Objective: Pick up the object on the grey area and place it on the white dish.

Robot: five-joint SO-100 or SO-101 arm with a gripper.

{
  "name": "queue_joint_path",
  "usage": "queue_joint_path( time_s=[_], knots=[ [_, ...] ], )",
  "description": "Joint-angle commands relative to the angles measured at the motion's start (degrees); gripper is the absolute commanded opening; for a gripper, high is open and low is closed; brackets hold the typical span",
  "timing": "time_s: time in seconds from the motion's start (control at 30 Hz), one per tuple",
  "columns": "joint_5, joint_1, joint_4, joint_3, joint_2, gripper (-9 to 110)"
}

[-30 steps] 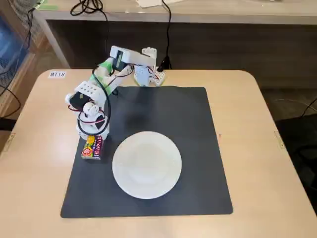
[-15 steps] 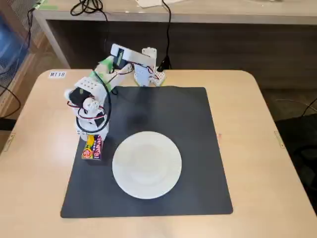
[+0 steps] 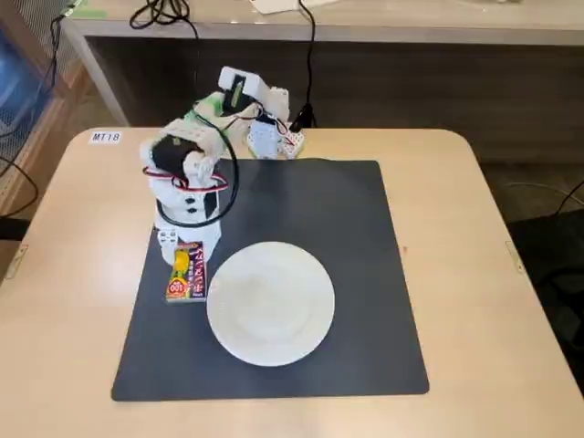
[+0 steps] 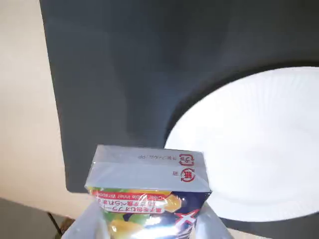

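Red and yellow, the packet is seen in the fixed view hanging below the gripper, at about nine o'clock from the white dish, over the grey mat. In the wrist view the packet is clamped between the jaws, its white end facing the camera, with the pale fingers pressed on both sides. The dish is shown bare, just beside the packet at three o'clock.
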Motion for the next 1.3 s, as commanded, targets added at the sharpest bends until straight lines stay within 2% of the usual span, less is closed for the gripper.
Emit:
queue_joint_path(
  time_s=[0.0, 0.4, 0.87, 0.97, 1.17, 1.27],
  knots=[
    [0.2, -4.0, -0.3, -0.1, 5.5, 12],
    [-14.9, -15.1, -0.4, -0.4, -1.8, 8],
    [-23.8, -16.8, -0.4, -0.1, -12.1, 4],
    [-26.1, -17.1, -0.4, -0.1, -12.8, 13],
    [-30.8, -17.8, -0.3, 1.1, -9.8, 40],
    [-33.3, -17.9, -0.3, 1.1, -5.4, 45]
  ],
)
